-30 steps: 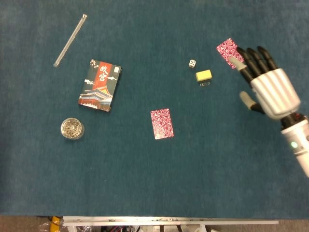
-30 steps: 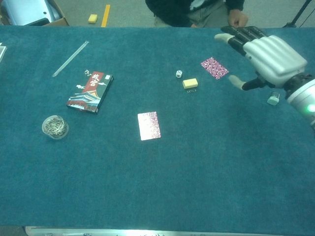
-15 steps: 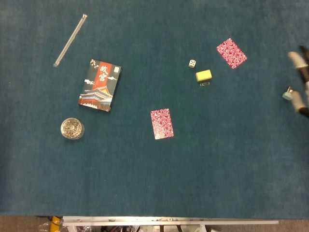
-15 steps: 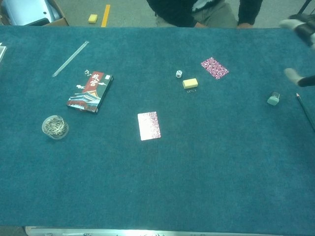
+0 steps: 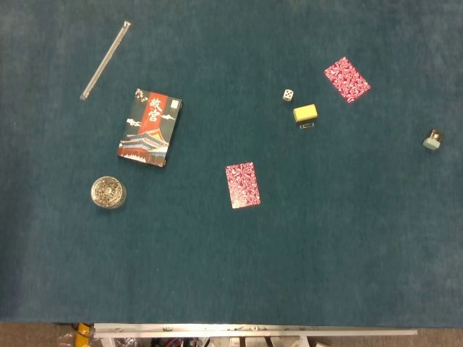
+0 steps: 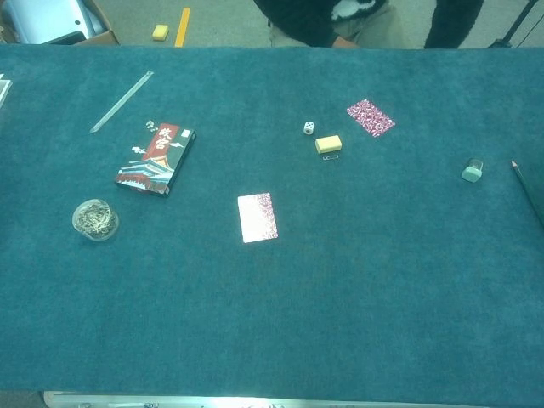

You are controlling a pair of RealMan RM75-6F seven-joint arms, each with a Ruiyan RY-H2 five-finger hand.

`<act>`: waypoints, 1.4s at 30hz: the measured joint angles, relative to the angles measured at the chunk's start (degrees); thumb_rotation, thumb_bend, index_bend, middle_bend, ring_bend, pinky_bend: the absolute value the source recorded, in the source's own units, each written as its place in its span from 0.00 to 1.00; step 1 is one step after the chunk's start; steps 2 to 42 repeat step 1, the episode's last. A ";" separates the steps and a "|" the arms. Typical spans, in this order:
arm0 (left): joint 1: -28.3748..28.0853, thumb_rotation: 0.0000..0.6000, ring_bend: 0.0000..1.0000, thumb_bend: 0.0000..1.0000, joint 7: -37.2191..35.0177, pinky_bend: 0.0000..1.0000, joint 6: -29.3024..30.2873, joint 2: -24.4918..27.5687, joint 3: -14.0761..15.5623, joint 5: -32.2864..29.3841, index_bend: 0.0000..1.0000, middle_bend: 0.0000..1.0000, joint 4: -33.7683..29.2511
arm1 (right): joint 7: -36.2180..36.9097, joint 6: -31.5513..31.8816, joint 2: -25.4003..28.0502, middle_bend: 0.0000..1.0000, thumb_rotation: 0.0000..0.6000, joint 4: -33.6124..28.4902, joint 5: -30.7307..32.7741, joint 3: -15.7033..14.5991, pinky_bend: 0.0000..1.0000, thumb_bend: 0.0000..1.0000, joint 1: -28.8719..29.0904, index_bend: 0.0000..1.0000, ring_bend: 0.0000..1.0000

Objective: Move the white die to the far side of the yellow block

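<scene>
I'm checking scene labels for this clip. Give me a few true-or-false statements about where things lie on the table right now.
1. The white die lies just beyond the yellow block. True.
2. A paper clip lies beside the yellow block, on its near side. True.
3. A robot hand holds the die. False: no hand is in either view.
4. The clear rod rests on the card box. False: they lie apart.

Neither the left hand nor the right hand is being shown anywhere in the head view or the chest view.
</scene>
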 measured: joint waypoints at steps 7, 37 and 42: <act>0.01 1.00 0.13 0.27 0.13 0.13 0.00 0.03 0.01 -0.06 0.23 0.19 -0.10 | 0.18 -0.18 -0.04 0.07 1.00 0.21 -0.12 0.12 0.00 0.34 -0.02 0.09 0.00; 0.01 1.00 0.13 0.27 0.13 0.13 0.00 0.03 0.01 -0.06 0.23 0.19 -0.10 | 0.18 -0.18 -0.04 0.07 1.00 0.21 -0.12 0.12 0.00 0.34 -0.02 0.09 0.00; 0.01 1.00 0.13 0.27 0.13 0.13 0.00 0.03 0.01 -0.06 0.23 0.19 -0.10 | 0.18 -0.18 -0.04 0.07 1.00 0.21 -0.12 0.12 0.00 0.34 -0.02 0.09 0.00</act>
